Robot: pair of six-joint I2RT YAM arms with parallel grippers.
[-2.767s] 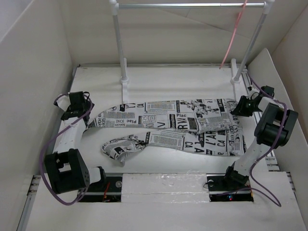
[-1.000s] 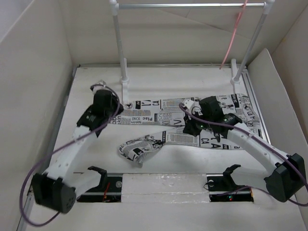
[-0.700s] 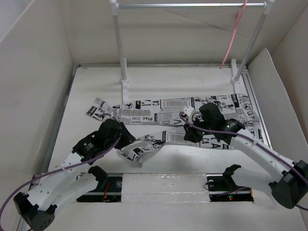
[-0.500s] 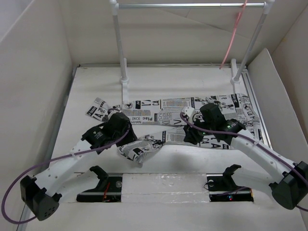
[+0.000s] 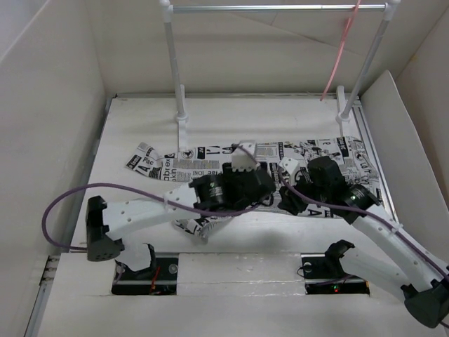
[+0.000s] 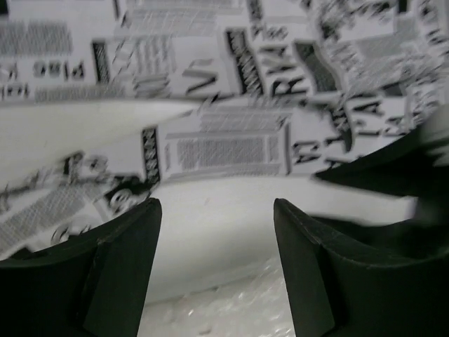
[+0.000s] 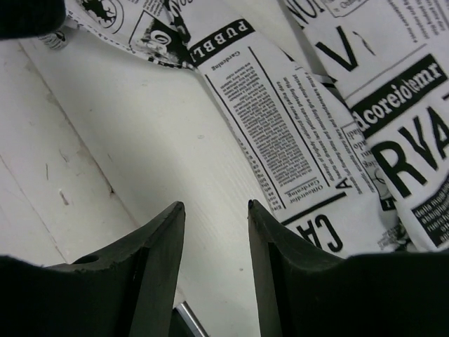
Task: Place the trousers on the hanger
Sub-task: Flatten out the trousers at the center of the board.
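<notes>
White cloth printed with black newsprint, the trousers (image 5: pixel 189 167) lie flat across the table (image 5: pixel 140 119), cuffs at the left and waist at the right. Half a second ago the left gripper (image 6: pixel 216 260) hung over the near leg's left end. It has since swung right to the middle, fingers spread and empty above the near hem. Just to its right, the right gripper (image 7: pixel 214 232) has barely shifted, jaws apart and holding nothing, though blur makes it hard to tell whether either touches cloth. At the far right, the pink hanger (image 5: pixel 342 53) hangs untouched on the rack (image 5: pixel 280 8). Both grippers seem to have handled the cloth already, so the task is under way.
</notes>
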